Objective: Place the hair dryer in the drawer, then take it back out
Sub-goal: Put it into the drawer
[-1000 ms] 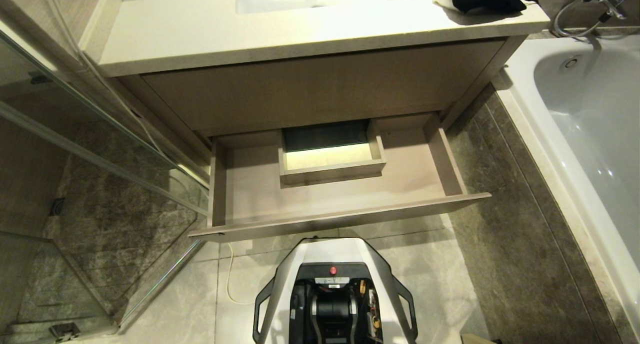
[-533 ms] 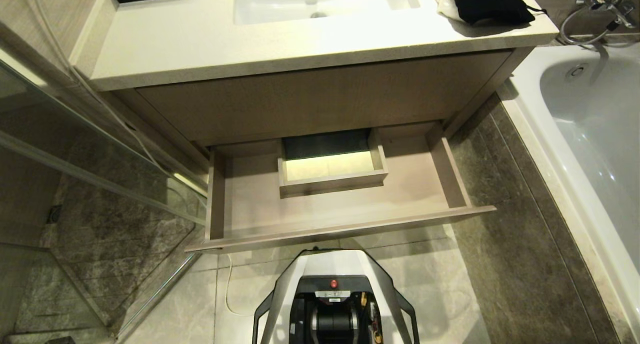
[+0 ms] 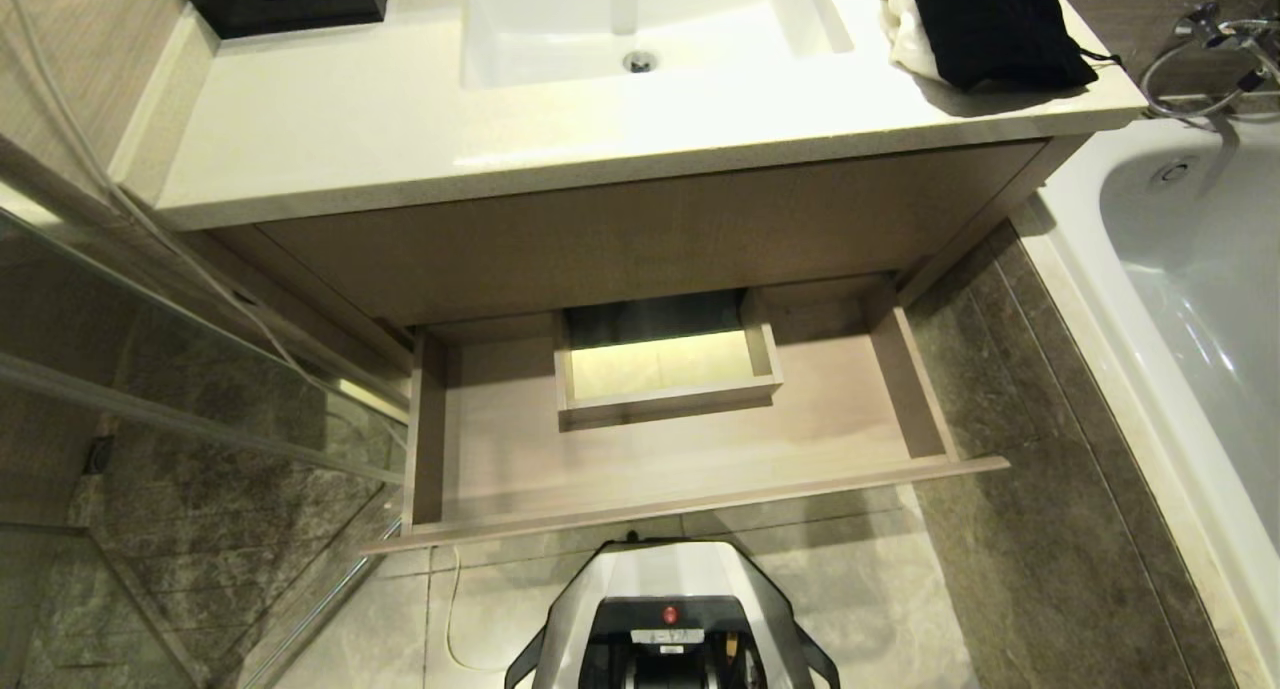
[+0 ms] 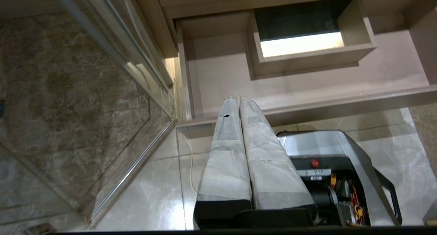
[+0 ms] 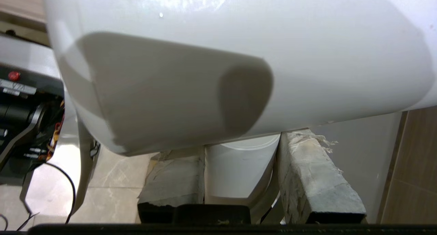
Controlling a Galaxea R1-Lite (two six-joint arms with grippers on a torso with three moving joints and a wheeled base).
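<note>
One glossy white hair dryer, rounded barrel, handle clamped between right gripper taped fingers. One open wood-grain drawer just ahead of closed left gripper.

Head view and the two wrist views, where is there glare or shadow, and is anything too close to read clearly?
Head view: strong glare on the countertop and lit cut-out of the drawer. Left wrist view: the same cut-out glows; floor tiles shine. Right wrist view: the hair dryer fills the frame, close and soft, its barrel shadowed, held in the right gripper.
</note>
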